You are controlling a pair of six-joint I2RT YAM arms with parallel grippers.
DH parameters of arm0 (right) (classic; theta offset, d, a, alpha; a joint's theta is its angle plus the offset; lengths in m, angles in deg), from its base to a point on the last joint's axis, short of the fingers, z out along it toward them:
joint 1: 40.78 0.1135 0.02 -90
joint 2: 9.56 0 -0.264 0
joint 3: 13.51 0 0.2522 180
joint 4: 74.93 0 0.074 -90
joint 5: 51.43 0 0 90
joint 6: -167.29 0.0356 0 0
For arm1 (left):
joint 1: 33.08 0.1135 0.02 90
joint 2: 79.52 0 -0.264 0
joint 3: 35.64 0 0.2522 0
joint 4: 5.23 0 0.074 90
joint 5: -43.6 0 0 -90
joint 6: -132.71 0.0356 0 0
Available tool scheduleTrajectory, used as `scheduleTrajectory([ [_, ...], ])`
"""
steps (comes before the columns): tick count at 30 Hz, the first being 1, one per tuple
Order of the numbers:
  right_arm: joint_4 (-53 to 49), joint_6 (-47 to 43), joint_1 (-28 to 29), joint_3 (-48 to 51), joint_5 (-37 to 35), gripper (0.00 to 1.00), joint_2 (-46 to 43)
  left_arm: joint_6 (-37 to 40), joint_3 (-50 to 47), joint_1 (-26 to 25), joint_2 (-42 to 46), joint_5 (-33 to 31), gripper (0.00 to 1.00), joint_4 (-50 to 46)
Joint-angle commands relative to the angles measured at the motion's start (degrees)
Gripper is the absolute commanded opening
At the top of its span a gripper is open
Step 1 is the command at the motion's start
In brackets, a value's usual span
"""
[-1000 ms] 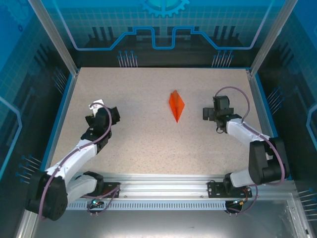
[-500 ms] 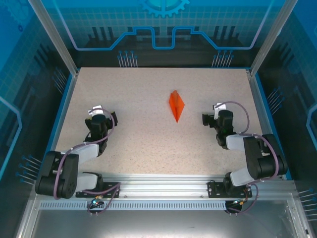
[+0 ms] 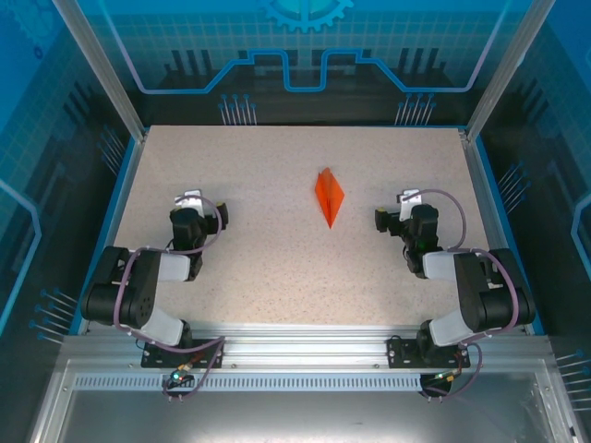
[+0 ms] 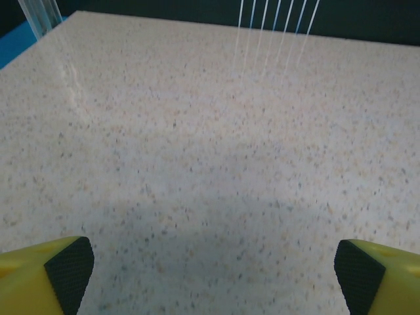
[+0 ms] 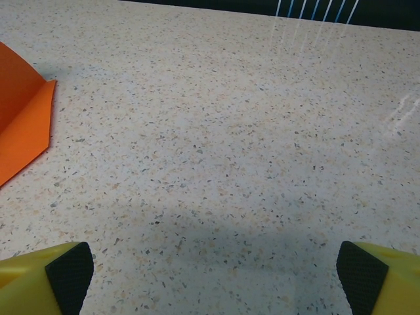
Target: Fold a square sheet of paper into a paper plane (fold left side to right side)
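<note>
The orange-red square sheet of paper lies folded as a slim, kite-shaped paper plane [image 3: 329, 196] flat on the speckled table, a little right of centre, its long tip pointing toward the near edge. One folded edge of the plane [image 5: 20, 118] shows at the left of the right wrist view. My right gripper [image 3: 395, 212] sits low to the plane's right, apart from it, open and empty [image 5: 210, 269]. My left gripper [image 3: 199, 209] rests far to the left, also open, with bare table between its fingertips [image 4: 213, 272].
The speckled table [image 3: 277, 268] is bounded by a blue rim and dark, blue-patterned walls with aluminium posts [image 3: 97, 65]. Both arms are folded back close to their bases on the near rail [image 3: 295, 343]. Thin white reflections streak the far tabletop [image 4: 275, 26].
Both arms have folded back toward their bases, the left one more, with the grippers settling low over the table. The paper plane has not moved, and both grippers stayed open.
</note>
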Motion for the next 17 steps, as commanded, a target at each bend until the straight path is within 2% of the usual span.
scheduleTrajectory([
  [1,2.4,-0.7,-0.9,-0.9,0.6,0.99,0.3,0.6,0.6,0.6,0.1,1.7,0.99,0.0],
  [5,0.9,-1.9,-0.6,-1.7,2.8,0.99,0.4,0.5,0.7,0.6,0.1,1.7,0.99,-0.3],
  [17,0.8,-1.8,-0.7,-1.8,3.2,0.99,0.4,0.5,0.7,0.6,0.2,1.7,0.98,-0.5],
])
